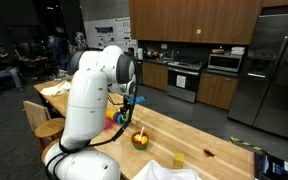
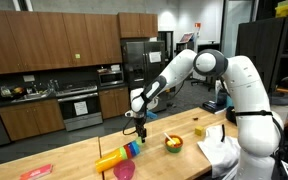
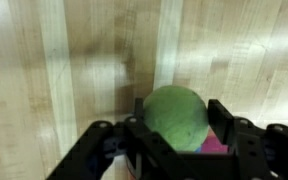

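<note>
In the wrist view a round green cup (image 3: 174,122) fills the space between my gripper's (image 3: 178,108) two black fingers, which are shut against its sides. A bit of pink and blue shows just under the cup. In an exterior view the gripper (image 2: 139,127) hangs a little above the wooden table (image 2: 84,160), over the upper end of a lying stack of coloured cups (image 2: 119,157). From the opposite side, in an exterior view, the gripper (image 1: 131,103) points down behind the white arm.
A bowl of fruit (image 2: 172,144) stands on the table near the gripper, seen too as the bowl (image 1: 140,139). A pink bowl (image 2: 124,170) sits by the front edge. A small yellow thing (image 1: 179,160) and white cloth (image 2: 219,150) lie nearby. Kitchen cabinets stand behind.
</note>
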`<action>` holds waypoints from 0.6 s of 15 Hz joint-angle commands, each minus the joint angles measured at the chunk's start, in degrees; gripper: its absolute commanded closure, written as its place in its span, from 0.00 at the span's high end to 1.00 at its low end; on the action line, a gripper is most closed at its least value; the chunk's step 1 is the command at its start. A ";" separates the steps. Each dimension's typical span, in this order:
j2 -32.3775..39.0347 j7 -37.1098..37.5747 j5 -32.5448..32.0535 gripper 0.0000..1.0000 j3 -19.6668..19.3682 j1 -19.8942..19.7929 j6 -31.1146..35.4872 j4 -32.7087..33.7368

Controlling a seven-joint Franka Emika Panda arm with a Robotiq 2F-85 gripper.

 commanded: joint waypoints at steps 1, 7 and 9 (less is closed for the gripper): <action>-5.92 0.83 0.41 0.39 -0.48 0.12 -2.36 -3.08; -14.88 0.56 2.78 0.39 -1.94 -0.90 -1.76 -10.29; -18.90 1.28 3.74 0.39 -2.81 -0.95 -0.89 -14.37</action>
